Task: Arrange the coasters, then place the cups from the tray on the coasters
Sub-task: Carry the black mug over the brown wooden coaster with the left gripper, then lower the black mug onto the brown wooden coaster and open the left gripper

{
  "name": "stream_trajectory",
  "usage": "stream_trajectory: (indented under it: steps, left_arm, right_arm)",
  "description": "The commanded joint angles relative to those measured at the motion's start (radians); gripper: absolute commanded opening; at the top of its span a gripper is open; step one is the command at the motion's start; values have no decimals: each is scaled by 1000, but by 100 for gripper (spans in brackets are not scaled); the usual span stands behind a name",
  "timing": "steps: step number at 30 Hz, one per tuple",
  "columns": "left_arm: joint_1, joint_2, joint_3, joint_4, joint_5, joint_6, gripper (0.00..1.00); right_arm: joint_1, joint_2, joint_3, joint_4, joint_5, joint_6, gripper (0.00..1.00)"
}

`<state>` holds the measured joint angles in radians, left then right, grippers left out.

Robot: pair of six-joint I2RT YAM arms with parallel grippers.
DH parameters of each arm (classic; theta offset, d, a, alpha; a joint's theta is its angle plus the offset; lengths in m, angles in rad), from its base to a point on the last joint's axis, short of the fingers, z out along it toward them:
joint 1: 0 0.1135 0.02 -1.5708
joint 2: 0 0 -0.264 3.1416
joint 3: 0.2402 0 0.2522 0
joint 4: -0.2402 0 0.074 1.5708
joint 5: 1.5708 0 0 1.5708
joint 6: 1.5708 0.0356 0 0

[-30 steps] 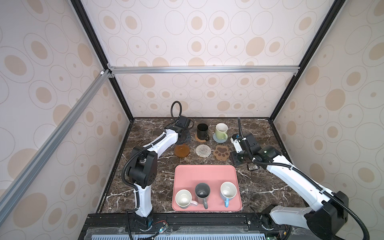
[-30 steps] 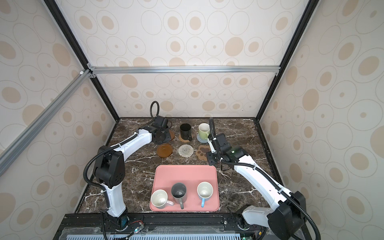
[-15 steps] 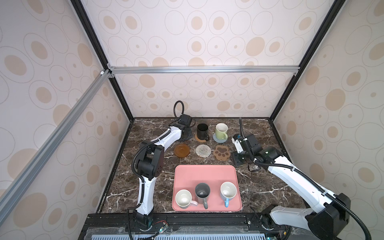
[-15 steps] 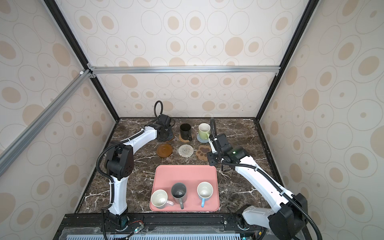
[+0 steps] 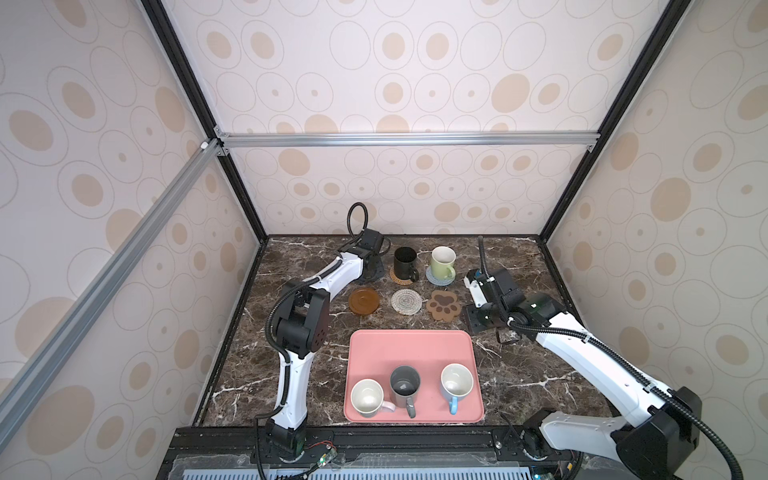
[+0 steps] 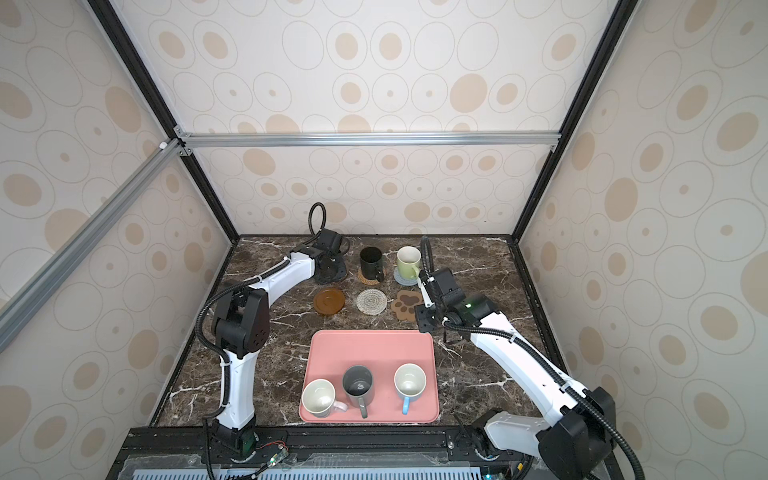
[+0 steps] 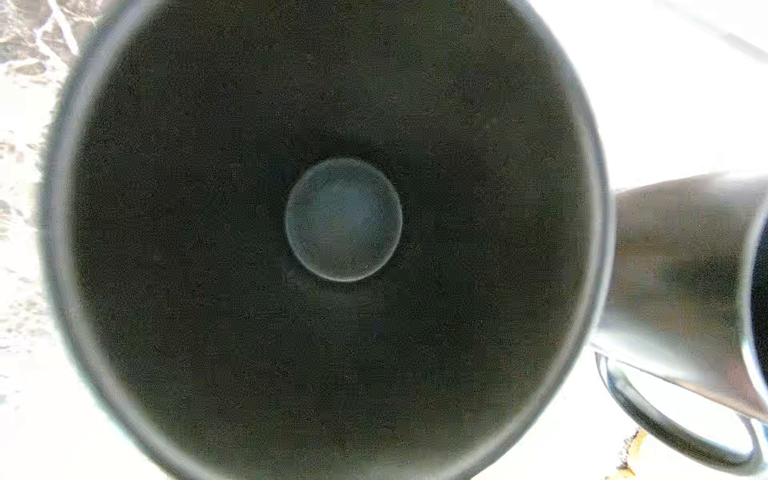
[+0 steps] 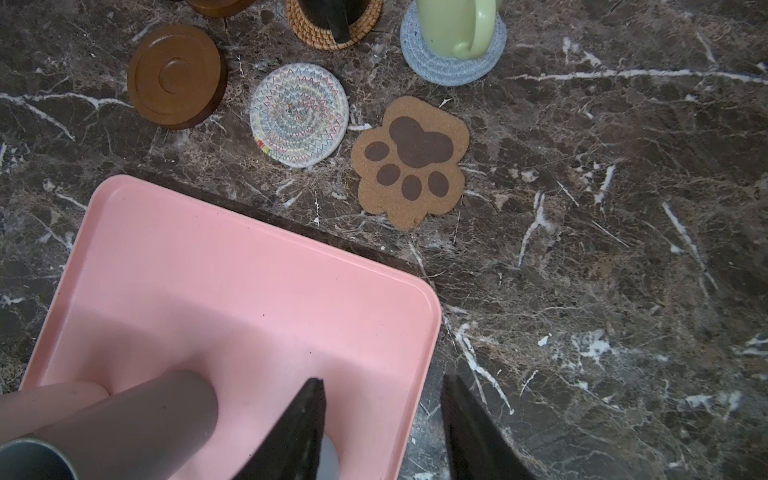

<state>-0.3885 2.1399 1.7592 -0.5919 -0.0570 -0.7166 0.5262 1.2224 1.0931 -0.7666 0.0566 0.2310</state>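
Cups [image 5: 405, 386] line tray [image 5: 411, 349] front; coasters [image 5: 406, 301] lie beyond.

Both high top views overlook the tabletop [image 5: 519, 374]; wrist views look down close, right sharing the tray [image 8: 249, 270].

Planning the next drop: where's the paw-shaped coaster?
In both top views the paw-shaped coaster lies bare, right of the whitish woven coaster, beyond the far right corner of the pink tray.

L arm [image 5: 336, 274]: elbow [image 5: 305, 324] has swung inward and toward the rear wall. The lower link now stands steeper. L pincer [image 5: 372, 268] has shifted slightly toward the centre of the table [image 5: 519, 374]. Most of the travel came in the first half-sec, with approx. none since.
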Motion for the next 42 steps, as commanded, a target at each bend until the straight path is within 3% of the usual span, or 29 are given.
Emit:
stream_trajectory:
  steps: [1, 20, 36, 42]
  left_arm:
    - [13, 7, 69, 35, -21, 20, 14]
    - [16, 31, 71, 30, -4, 24, 16]
    - [16, 29, 74, 26, 4, 22, 32]
    - [14, 23, 74, 32, 21, 21, 34]
  right_arm:
    - [3, -9, -10, -16, 2, 9, 49]
    - [1, 0, -13, -10, -1, 10, 49]
    - [1, 2, -17, -5, -4, 11, 49]
    - [1, 1, -18, -4, -3, 11, 49]
